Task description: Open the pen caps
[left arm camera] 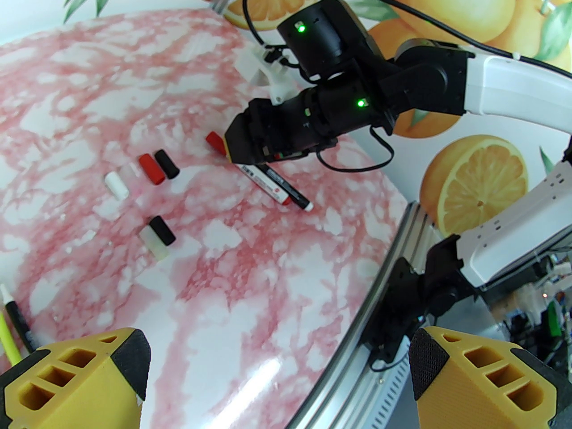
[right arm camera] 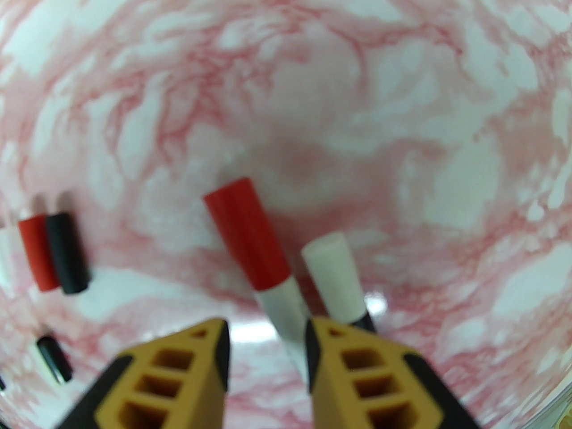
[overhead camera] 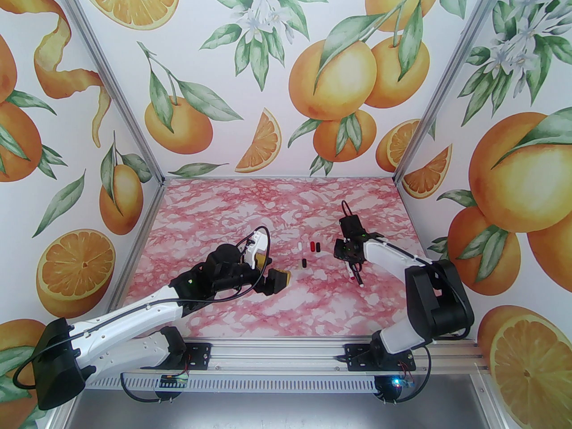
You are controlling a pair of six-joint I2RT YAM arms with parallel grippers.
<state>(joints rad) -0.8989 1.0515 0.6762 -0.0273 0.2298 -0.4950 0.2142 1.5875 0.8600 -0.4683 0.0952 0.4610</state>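
Note:
My right gripper (right arm camera: 267, 351) hangs low over two pens lying side by side, its fingers apart. A white pen barrel (right arm camera: 286, 311) with a red cap (right arm camera: 246, 235) on it runs between the fingers, close to the right one. Just outside that finger lies a second pen with a white cap (right arm camera: 333, 275). Both pens (overhead camera: 355, 277) stick out toward me from under the right gripper (overhead camera: 351, 262). Several loose caps lie to their left: white (left arm camera: 117, 186), red (left arm camera: 151, 169), black (left arm camera: 166, 163), another black (left arm camera: 161, 230) and a pale one (left arm camera: 154, 243). My left gripper (left arm camera: 279, 364) hovers open and holds nothing.
The pink marbled table (overhead camera: 277, 203) has patterned walls on three sides. A yellow pen (left arm camera: 9, 329) and a black pen with a white tip lie at the left edge of the left wrist view. The aluminium base rail (overhead camera: 277, 355) runs along the near edge.

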